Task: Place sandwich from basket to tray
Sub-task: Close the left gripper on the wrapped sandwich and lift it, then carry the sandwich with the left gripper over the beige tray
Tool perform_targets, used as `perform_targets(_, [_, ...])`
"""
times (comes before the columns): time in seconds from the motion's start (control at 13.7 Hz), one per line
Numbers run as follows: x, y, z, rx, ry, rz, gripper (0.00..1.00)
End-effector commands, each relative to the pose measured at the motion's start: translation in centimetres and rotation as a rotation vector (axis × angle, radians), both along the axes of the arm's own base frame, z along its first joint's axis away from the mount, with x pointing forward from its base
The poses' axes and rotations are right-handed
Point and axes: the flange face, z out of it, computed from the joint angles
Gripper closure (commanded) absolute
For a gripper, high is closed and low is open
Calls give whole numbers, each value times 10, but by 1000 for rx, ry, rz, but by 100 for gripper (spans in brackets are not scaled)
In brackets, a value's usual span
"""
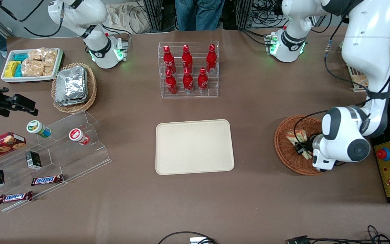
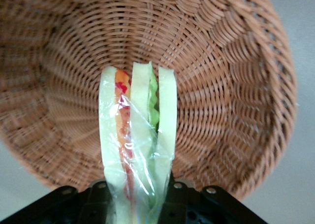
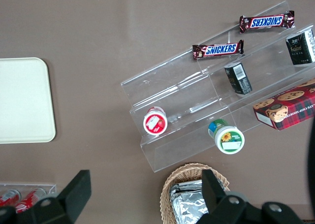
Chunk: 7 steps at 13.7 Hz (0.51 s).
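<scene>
Sandwich [image 2: 138,135] sits in the basket [image 2: 231,76], wrapped in clear film, white bread slices w/ orange-red and green filling showing edge-on. Gripper [image 1: 302,149] is down inside the basket and appears to be pinching the sandwich: in the left wrist view the wedge runs straight down into the black gripper body, though the fingers themselves aren't clearly visible, so contact is probably there but not certain. In the front view the left arm's wrist covers part of the basket [image 1: 284,144]; the sandwich [image 1: 296,137] peeks out beside it.

Tray [image 1: 194,146] lies flat on the counter [image 1: 195,203], mid-counter, well apart from the basket, which is toward the working arm's end. Rack of red bottles [image 1: 188,69] stands farther from the front camera than the tray. Tan oval basket w/ foil packets [image 1: 71,86] and clear stepped display w/ snack bars [image 1: 46,180] lie toward the parked arm's end.
</scene>
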Motion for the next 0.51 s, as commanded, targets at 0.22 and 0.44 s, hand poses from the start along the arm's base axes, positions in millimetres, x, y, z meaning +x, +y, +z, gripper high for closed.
perform_targets(0.22, [8,-46,110,-69,-105,-193,94])
perform_targets(0.44, [8,-97,125,-136,-143,-349,95])
